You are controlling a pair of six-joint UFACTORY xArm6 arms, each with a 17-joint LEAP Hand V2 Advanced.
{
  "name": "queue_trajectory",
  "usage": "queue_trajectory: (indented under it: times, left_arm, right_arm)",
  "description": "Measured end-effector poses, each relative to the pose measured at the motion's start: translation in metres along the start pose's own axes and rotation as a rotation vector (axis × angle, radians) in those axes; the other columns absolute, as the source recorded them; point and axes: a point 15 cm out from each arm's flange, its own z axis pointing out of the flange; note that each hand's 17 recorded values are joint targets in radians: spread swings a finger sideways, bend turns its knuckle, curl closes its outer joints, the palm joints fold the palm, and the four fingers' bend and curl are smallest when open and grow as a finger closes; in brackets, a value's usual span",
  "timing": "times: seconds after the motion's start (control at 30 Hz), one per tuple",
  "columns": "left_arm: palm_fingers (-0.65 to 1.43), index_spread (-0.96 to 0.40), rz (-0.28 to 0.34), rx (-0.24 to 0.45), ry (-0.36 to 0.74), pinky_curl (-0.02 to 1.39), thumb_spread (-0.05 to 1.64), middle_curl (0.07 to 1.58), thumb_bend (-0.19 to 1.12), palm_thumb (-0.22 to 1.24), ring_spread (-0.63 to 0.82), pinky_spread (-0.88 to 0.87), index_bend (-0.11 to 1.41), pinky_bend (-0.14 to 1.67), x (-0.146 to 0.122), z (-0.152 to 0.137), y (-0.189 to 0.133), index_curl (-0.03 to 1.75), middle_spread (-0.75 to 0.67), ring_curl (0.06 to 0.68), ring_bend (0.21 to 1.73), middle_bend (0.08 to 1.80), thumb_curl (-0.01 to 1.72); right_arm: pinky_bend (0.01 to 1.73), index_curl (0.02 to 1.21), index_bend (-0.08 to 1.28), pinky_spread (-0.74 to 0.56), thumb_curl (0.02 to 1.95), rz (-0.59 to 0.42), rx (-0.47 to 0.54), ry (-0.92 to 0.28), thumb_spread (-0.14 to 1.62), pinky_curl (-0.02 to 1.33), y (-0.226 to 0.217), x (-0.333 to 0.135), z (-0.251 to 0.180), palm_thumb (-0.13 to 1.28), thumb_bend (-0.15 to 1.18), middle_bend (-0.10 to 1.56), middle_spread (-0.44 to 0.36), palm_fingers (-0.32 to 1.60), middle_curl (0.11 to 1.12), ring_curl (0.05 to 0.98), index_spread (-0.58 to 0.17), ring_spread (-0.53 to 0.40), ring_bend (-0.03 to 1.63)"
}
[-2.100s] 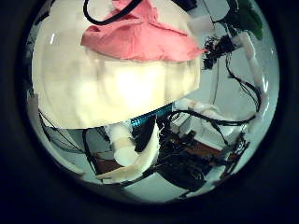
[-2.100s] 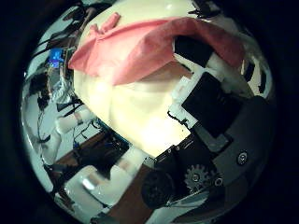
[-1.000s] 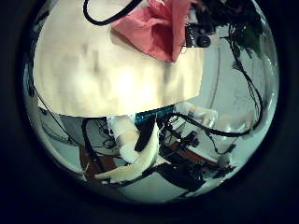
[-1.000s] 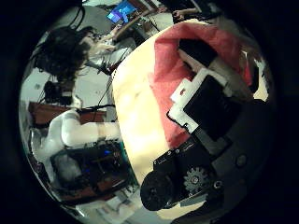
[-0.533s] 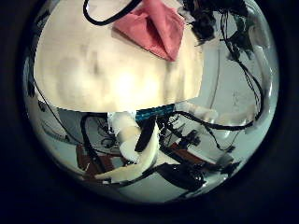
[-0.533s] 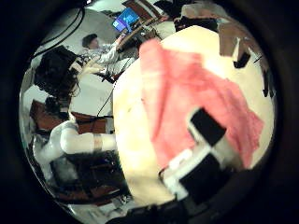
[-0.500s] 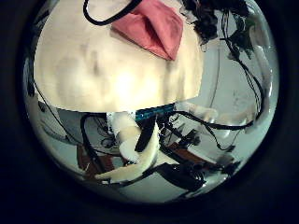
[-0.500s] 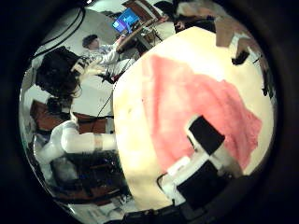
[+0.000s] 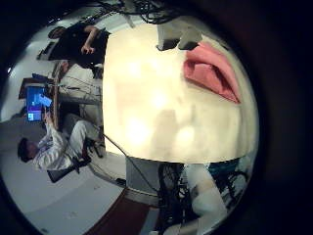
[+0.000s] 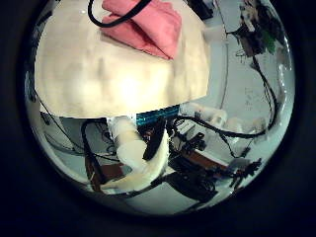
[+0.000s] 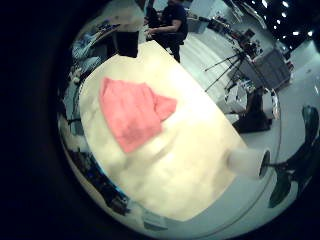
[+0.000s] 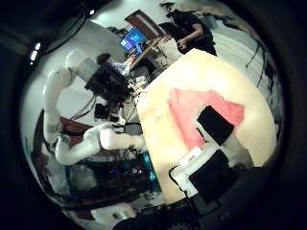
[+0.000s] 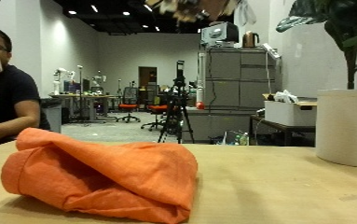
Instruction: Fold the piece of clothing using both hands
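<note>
An orange piece of clothing lies folded in a soft bundle on the light wooden table. No hand is on it in the outside view. The right thumb side palm view shows my right hand high above the table, fingers straight, with the clothing lying loose far below them. The right little finger side palm view shows the clothing small on the table. It lies near a table edge in the left little finger side palm view and the left thumb side palm view.
A white plant pot stands on the table beyond the clothing; it also shows in the right little finger side palm view. A white robot arm stands beside the table in the right thumb side palm view.
My right hand let go of the clothing and rose well away from the table. The clothing went from spread out to a folded bundle. The left palm view shifted a little.
</note>
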Motion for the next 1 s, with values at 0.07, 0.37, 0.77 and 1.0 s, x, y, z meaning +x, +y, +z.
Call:
queue_trajectory:
  times: [0.07,0.37,0.77,1.0]
  left_arm:
    - [0.11,0.05,0.018,0.010,0.006,0.30,1.03,0.33,-0.02,0.22,0.48,0.44,0.18,0.34,0.015,-0.008,-0.004,0.31,0.27,0.198,0.49,0.19,0.29]
    - [0.16,0.01,0.079,0.036,-0.010,0.29,1.04,0.32,-0.02,0.26,0.48,0.43,0.19,0.30,0.062,-0.028,-0.015,0.34,0.25,0.190,0.46,0.19,0.29]
    - [0.18,0.00,0.092,-0.012,-0.040,0.29,1.06,0.32,-0.02,0.29,0.48,0.43,0.17,0.27,0.085,-0.021,-0.040,0.35,0.25,0.183,0.43,0.19,0.29]
    - [0.17,0.00,0.083,-0.055,-0.027,0.30,1.05,0.30,-0.02,0.27,0.48,0.42,0.18,0.27,0.073,-0.005,-0.033,0.35,0.25,0.186,0.44,0.18,0.29]
  right_arm:
    - [0.58,0.41,0.36,0.44,0.57,0.048,-0.005,0.012,1.21,0.64,0.023,0.006,-0.015,1.02,-0.01,0.42,-0.025,0.17,0.41,0.336,-0.455,0.049,0.64]
    - [0.47,0.39,0.31,0.50,0.53,0.248,-0.044,0.046,1.16,0.54,0.107,0.013,-0.022,0.95,-0.03,0.36,-0.012,0.21,0.37,0.289,-0.441,0.105,0.57]
    - [0.37,0.36,0.21,0.50,0.42,0.537,-0.327,0.144,1.20,0.44,0.210,0.038,0.008,0.76,-0.03,0.28,0.037,0.21,0.35,0.236,-0.408,0.185,0.43]
    - [0.31,0.35,0.18,0.48,0.37,0.550,-0.431,0.125,1.23,0.40,0.243,0.035,0.034,0.70,-0.02,0.26,0.086,0.25,0.34,0.228,-0.388,0.198,0.40]
